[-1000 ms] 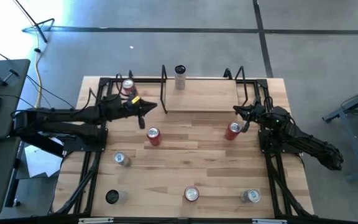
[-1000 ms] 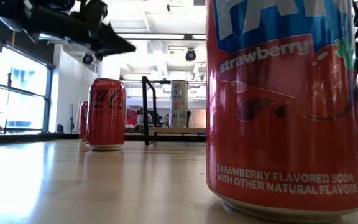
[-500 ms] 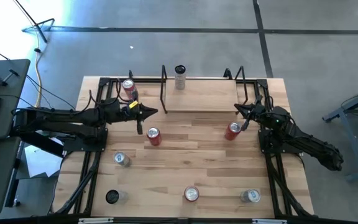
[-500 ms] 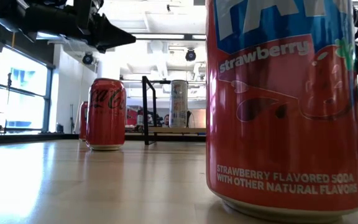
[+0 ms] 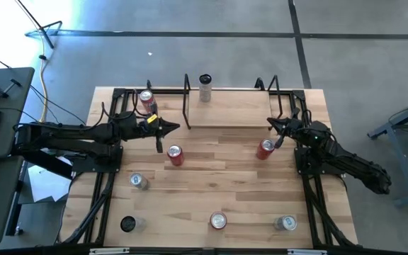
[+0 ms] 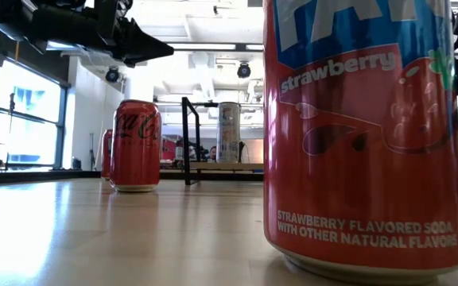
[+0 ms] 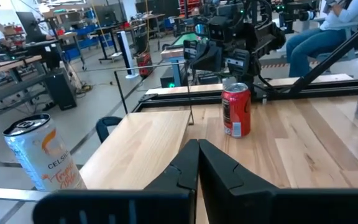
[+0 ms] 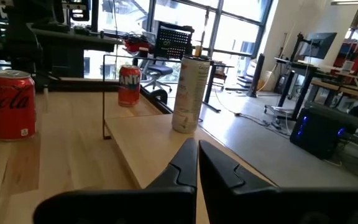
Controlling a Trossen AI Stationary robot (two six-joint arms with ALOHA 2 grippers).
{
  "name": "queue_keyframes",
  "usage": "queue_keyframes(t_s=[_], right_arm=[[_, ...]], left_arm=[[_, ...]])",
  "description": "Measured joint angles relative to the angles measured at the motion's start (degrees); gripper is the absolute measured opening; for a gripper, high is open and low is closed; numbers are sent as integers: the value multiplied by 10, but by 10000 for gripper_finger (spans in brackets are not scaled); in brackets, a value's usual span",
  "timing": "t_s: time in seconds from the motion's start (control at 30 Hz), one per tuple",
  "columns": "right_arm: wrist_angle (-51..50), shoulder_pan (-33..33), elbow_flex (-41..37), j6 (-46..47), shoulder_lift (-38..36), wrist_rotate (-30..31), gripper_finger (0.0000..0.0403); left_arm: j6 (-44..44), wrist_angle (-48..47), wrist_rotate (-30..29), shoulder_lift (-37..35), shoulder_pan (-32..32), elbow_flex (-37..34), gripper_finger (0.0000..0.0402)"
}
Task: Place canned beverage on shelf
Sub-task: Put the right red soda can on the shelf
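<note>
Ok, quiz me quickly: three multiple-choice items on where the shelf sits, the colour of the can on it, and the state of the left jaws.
1. The shelf sits:
A) centred at the table edge that is uppermost in the high view
B) at the lowermost edge
C) off the table

2. The can on it is:
A) red
B) pale silver-white
C) black

3. The jaws of the left arm are:
A) wide open
B) shut on a red can
C) shut, empty

Answers:
1 A, the high view shows it there.
2 B, the right wrist view shows its pale side.
3 C, the left wrist view shows them meeting with nothing between.
</note>
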Motion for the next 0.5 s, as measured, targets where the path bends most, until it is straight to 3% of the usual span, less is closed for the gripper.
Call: queue_keyframes(t_s=[0.07, 0.2, 0.37, 0.5], right_arm=[[0, 0, 0, 27, 0, -14, 0], [5, 1, 0, 167, 0, -26, 0], [20, 1, 0, 169, 0, -17, 0], [104, 1, 0, 252, 0, -47, 0]], left_arm=[[-5, 0, 0, 0, 0, 0, 3], [-25, 0, 0, 0, 0, 0, 3], [-22, -1, 0, 0, 0, 0, 3], [-21, -1, 0, 0, 0, 0, 3]])
